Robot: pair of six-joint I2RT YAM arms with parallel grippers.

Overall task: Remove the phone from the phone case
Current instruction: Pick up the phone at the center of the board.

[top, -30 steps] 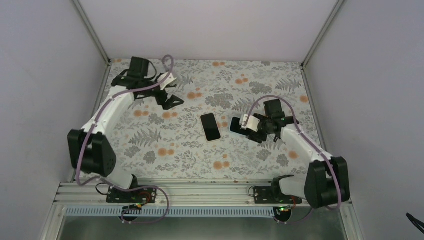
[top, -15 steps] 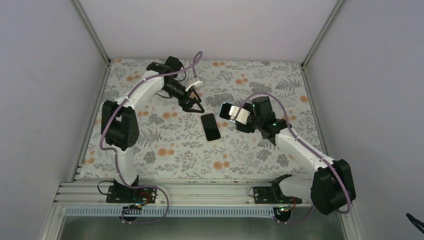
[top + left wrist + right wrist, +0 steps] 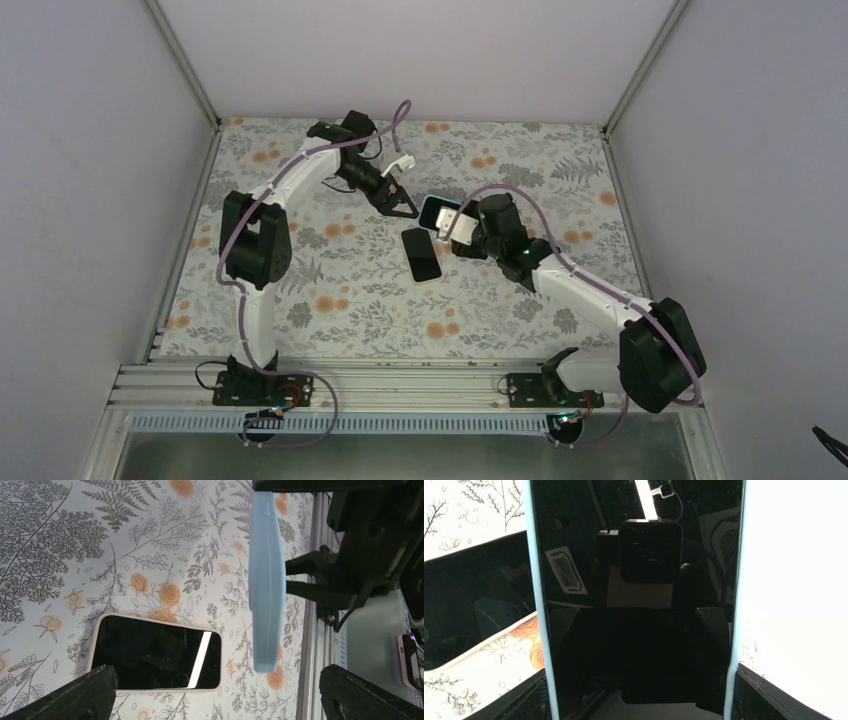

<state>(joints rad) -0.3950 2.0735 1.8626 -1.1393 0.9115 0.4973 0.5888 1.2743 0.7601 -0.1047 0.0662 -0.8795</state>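
Floral tabletop (image 3: pixel 330 290) is seen from above: the cased phone (image 3: pixel 437 211) is held aloft, pinched by the right pincer (image 3: pixel 448 219); the left pincer (image 3: pixel 403 207), just beside it, is spread. At the left wrist, the blue case (image 3: pixel 266 580) is viewed edge-on and bowed, so judged pliable; a corner should be peeled. At the right wrist, slippery dark glass fills the middle; finger contact is cut off.

Floral-print table (image 3: pixel 330 300), aluminium rail (image 3: pixel 400 385) along near edge.
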